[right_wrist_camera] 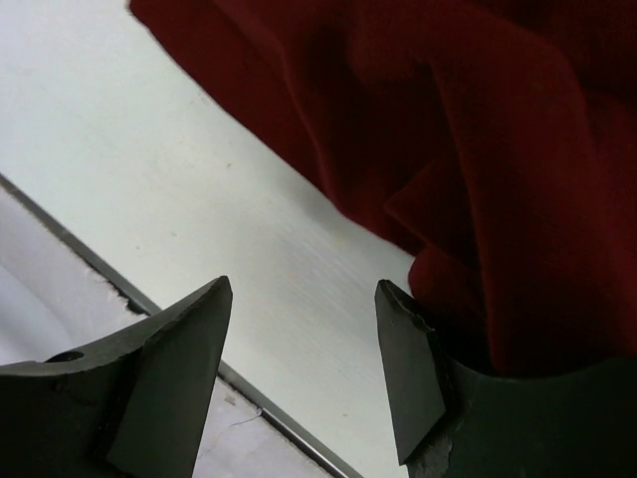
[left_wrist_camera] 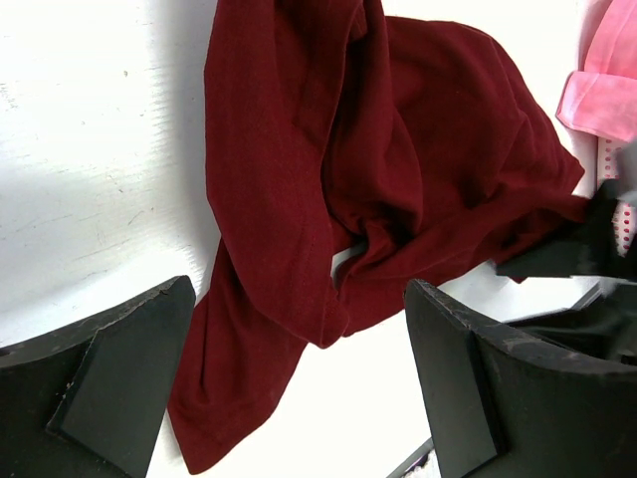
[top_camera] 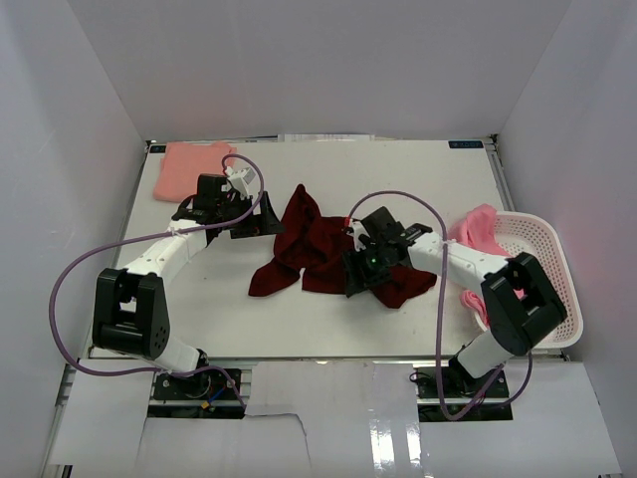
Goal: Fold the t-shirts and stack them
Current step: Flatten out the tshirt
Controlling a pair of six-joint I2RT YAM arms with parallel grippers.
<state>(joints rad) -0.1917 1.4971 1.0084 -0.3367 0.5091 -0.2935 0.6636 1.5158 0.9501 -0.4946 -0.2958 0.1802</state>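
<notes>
A crumpled t-shirt [top_camera: 304, 244] is spread at the middle of the desk [top_camera: 328, 324]. A flat t-shirt [top_camera: 184, 169] is laid well apart from it, behind and to its left, at the desk's far corner. To its right, a basket [top_camera: 552, 254] is set at the desk's edge, and a third t-shirt [top_camera: 478, 229] is draped over the basket rim nearest it.

Maroon t-shirt [top_camera: 317, 249]: dark red, unfolded, crumpled in twisted folds, lying flat between the two grippers; straight ahead of the left gripper [left_wrist_camera: 299, 287] and its spread jaws; bunched against one finger of the right gripper [right_wrist_camera: 304, 287], not between its jaws.
Salmon t-shirt [top_camera: 189, 169]: flat, folded-looking, behind the left gripper's jaws, apart.
Pink t-shirt [top_camera: 478, 231]: bright, heaped, behind the right gripper's jaws.
</notes>
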